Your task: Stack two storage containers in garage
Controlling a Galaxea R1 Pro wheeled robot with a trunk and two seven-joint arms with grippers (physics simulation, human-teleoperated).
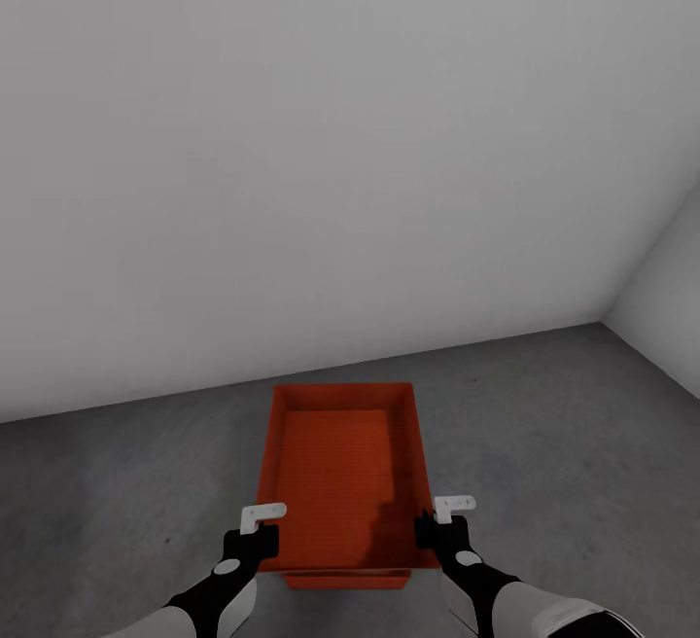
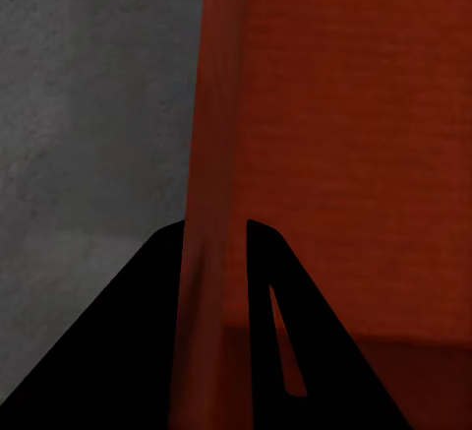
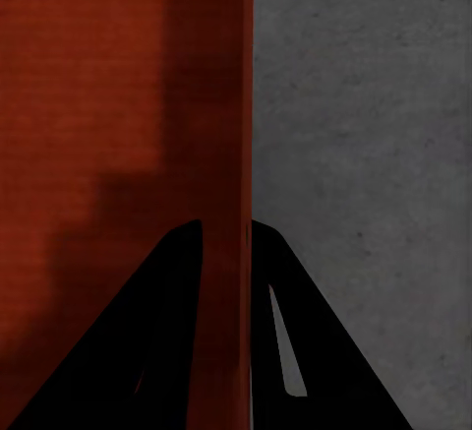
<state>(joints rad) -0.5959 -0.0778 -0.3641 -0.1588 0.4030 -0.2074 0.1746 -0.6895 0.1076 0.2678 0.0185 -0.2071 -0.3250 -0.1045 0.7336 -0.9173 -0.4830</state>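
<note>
One orange-red storage container (image 1: 340,463) lies lengthwise in front of me over the grey concrete floor (image 1: 544,443), open side up and empty. My left gripper (image 1: 264,536) is shut on its left wall near the close end; in the left wrist view the fingers (image 2: 147,332) straddle that wall (image 2: 211,154). On the opposite side my right gripper (image 1: 428,526) is shut on the right wall, the dark fingers (image 3: 295,332) pinching the rim (image 3: 226,105). I cannot tell whether the container rests on the floor or hangs just above it.
A plain pale grey wall (image 1: 292,132) rises a short way beyond the container's far end. A second wall (image 1: 671,298) meets it in a corner at the right. Bare concrete stretches to both sides of the container.
</note>
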